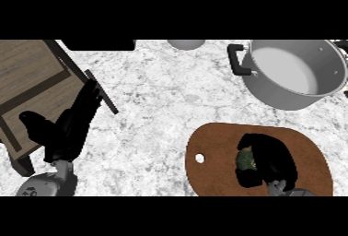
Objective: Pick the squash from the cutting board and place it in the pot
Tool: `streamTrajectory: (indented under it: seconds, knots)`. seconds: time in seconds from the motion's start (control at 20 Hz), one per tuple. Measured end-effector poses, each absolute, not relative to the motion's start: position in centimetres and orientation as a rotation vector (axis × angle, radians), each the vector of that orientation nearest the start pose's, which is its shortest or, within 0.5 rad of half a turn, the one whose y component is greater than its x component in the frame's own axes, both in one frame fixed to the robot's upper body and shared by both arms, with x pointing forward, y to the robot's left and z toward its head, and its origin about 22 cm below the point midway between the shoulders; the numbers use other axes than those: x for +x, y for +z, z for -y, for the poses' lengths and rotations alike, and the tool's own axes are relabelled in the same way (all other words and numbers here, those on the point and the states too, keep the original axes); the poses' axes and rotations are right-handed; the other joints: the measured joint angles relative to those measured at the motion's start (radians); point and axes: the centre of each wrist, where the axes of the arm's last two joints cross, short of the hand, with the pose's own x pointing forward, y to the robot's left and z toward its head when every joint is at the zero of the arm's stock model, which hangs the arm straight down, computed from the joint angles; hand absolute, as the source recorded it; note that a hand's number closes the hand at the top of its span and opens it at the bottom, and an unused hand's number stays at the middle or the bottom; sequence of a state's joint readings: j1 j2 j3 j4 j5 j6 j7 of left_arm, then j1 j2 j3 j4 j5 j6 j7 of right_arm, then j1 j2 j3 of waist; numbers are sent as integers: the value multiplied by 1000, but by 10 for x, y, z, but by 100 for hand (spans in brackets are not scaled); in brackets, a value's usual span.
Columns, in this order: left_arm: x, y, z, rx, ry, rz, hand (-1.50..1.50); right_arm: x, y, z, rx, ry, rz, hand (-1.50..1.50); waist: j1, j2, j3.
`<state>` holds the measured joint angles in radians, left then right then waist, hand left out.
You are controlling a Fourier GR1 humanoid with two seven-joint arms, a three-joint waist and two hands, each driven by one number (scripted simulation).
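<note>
Dark green squash [245, 160] lies on the brown oval wooden cutting board [217, 147], mostly hidden because the black right hand [270, 159] seems curled round it for lifting. Grey metal pot [292, 73] waits beyond; left hand [65, 129] rests open.

The right hand [272, 159] curls over the squash [245, 160], hiding most of it.

At lower right of the frame I see my right hand [272, 159] curled over the dark green squash [245, 160] on the brown cutting board [217, 147]. The grey pot [268, 94] stands at upper right, apart from the board. My left hand [68, 126] rests open at left, fingers up.
</note>
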<state>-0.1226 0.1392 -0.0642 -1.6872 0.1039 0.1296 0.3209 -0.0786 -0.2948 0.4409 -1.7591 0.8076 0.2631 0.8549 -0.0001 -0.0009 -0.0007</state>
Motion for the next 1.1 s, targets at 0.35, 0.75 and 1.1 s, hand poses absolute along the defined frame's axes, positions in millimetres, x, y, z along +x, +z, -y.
streamTrajectory:
  seconds: [0.35,0.75,1.1]
  knots:
    - [260,62,-223,12,-17,1478,0,235,51,202,-864,981,892,150,0,0,0]
    - [265,65,-219,14,-12,1476,0,265,69,352,-924,812,825,150,-1,4,2]
    - [264,65,-228,18,-5,1471,0,265,100,412,-1158,700,901,150,-3,1,1]
